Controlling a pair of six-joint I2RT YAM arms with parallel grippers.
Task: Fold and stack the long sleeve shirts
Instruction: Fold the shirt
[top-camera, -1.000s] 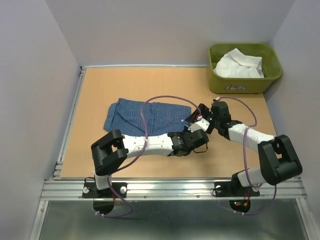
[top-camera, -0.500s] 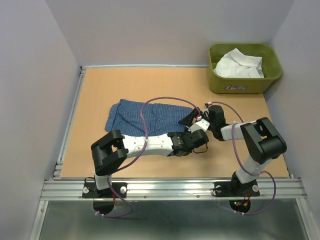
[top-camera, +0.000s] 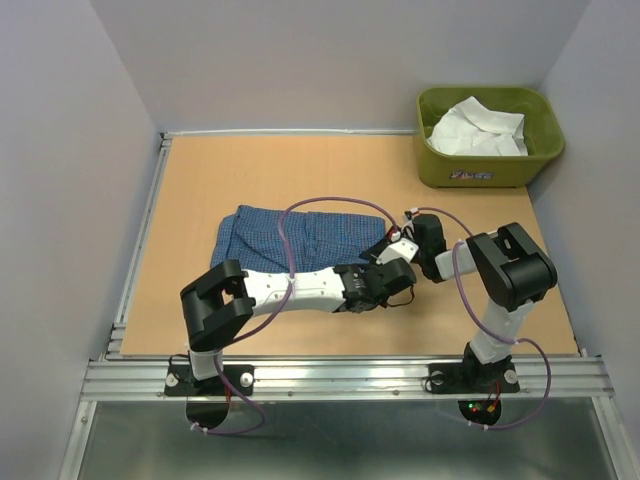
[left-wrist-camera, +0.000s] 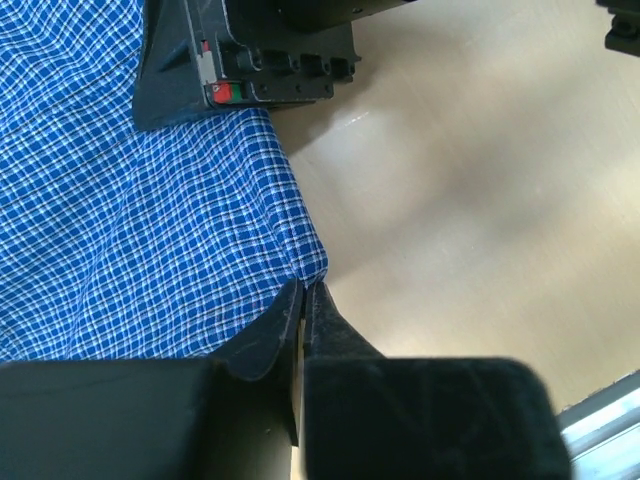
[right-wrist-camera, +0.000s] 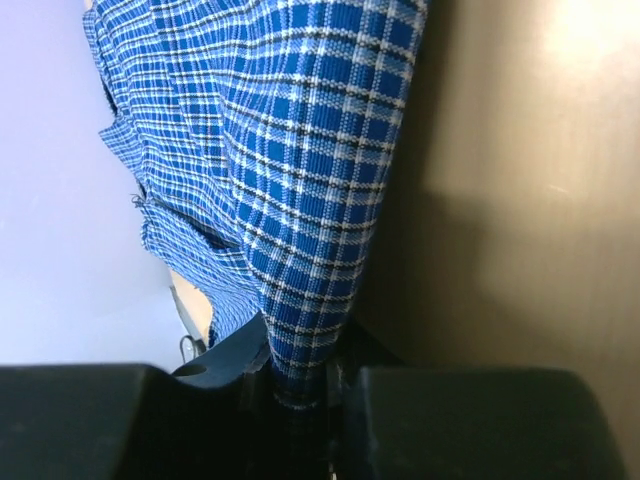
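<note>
The blue checked shirt (top-camera: 300, 236) lies partly folded in the middle of the table. Both grippers meet at its right edge. My left gripper (top-camera: 388, 266) has its jaws almost together, and the shirt's near right corner (left-wrist-camera: 305, 262) is pinched at their tips (left-wrist-camera: 305, 290). My right gripper (top-camera: 396, 242) is shut on a fold of the same shirt, and checked cloth (right-wrist-camera: 320, 200) runs up from between its fingers (right-wrist-camera: 300, 385). Its black body (left-wrist-camera: 240, 60) rests on the cloth in the left wrist view. The white shirt (top-camera: 478, 130) lies crumpled in the tub.
The olive-green tub (top-camera: 488, 170) stands at the back right corner of the wooden table (top-camera: 200, 180). Purple cables loop over the shirt and arms. Grey walls close in the left, back and right sides. A metal rail runs along the near edge.
The right arm has drawn its elbow in and its gripper has gone from open to shut on the shirt's right edge. The shirt's right end has shifted slightly. The left arm has stayed put.
</note>
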